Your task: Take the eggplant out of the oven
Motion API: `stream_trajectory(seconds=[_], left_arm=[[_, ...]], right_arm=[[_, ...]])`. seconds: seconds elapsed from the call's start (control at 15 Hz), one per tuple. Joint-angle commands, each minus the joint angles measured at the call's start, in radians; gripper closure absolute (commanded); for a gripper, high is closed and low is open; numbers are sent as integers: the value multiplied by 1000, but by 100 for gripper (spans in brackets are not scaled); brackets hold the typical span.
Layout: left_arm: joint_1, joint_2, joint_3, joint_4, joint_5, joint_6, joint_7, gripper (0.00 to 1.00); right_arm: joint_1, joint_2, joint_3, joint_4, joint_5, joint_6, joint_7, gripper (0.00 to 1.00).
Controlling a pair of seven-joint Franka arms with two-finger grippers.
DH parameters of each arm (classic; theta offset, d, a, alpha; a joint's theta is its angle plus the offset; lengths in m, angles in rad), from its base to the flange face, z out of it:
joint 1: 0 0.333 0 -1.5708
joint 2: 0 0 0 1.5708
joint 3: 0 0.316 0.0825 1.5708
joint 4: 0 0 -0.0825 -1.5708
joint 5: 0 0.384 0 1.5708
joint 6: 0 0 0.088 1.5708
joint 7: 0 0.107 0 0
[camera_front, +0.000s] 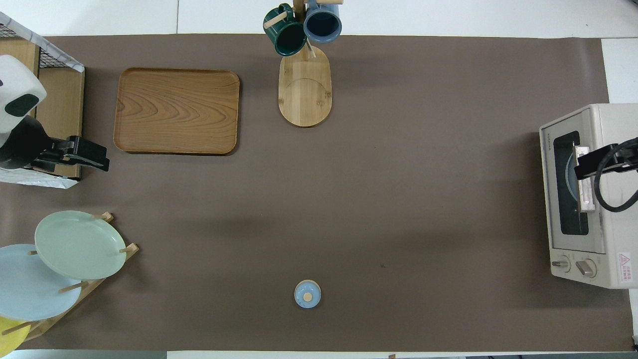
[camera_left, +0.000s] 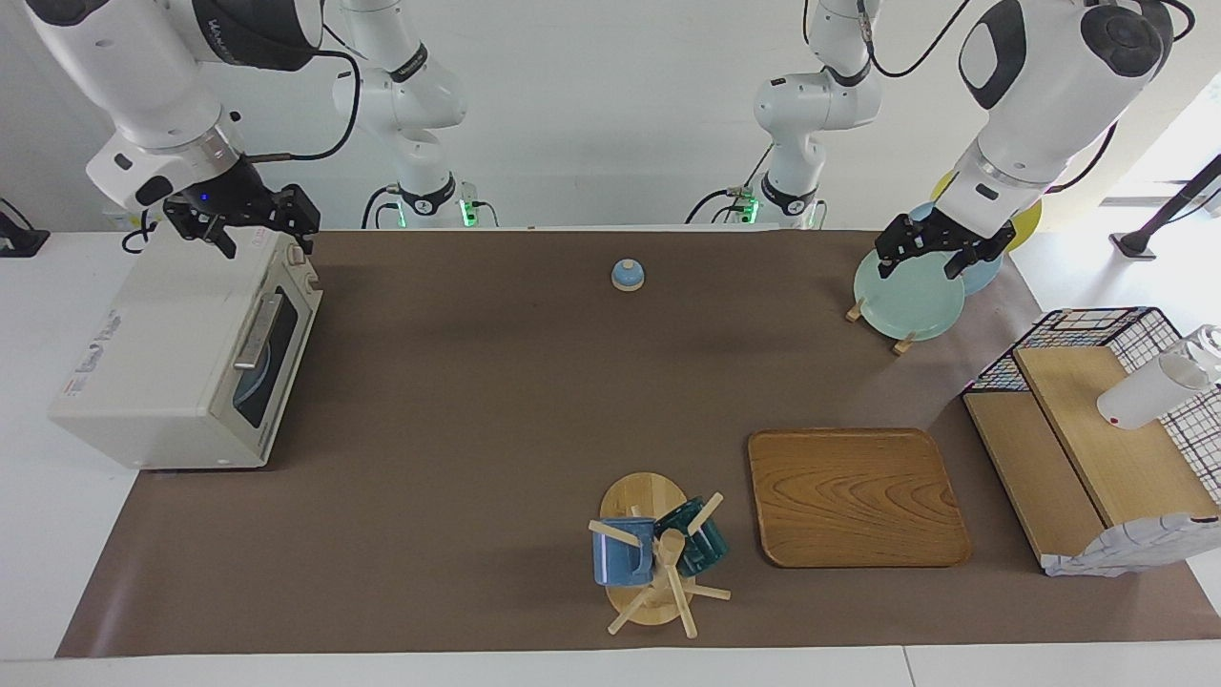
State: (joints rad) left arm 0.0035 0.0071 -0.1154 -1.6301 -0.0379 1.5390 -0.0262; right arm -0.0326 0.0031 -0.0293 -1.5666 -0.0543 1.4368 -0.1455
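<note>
The cream-white oven stands at the right arm's end of the table with its door closed; it also shows in the overhead view. Its metal bar handle lies across the dark window, through which I see only a bluish round plate. The eggplant is hidden. My right gripper hangs over the oven's top, above the door handle; it also shows in the overhead view. My left gripper is open and empty near the plate rack.
A small blue lidded dish sits near the robots at mid-table. A wooden tray, a mug tree with two mugs and a wire basket with wooden boards stand farther out.
</note>
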Motion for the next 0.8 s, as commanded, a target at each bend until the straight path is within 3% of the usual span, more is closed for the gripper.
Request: stream_trajectory(seconds=[0.0, 0.07, 0.13, 0.2, 0.4, 0.73], left_arm=[[13, -25, -9, -25, -10, 12, 3, 0], [13, -25, -9, -25, -10, 12, 3, 0], [13, -24, -9, -25, -10, 13, 3, 0], [13, -25, -9, -25, -10, 13, 3, 0], [13, -24, -9, -25, -10, 13, 3, 0], [13, -25, -9, -25, -10, 13, 3, 0]], right_arm=[[-9, -14, 2, -18, 24, 17, -25, 5], [-7, -23, 2, -39, 24, 54, -25, 48], [-6, -34, 2, -73, 24, 95, -29, 81], [-7, -50, 2, -110, 24, 126, -48, 100], [-9, -81, -1, -225, 4, 253, -54, 100], [-1, -46, 0, -308, -191, 303, 64, 100]])
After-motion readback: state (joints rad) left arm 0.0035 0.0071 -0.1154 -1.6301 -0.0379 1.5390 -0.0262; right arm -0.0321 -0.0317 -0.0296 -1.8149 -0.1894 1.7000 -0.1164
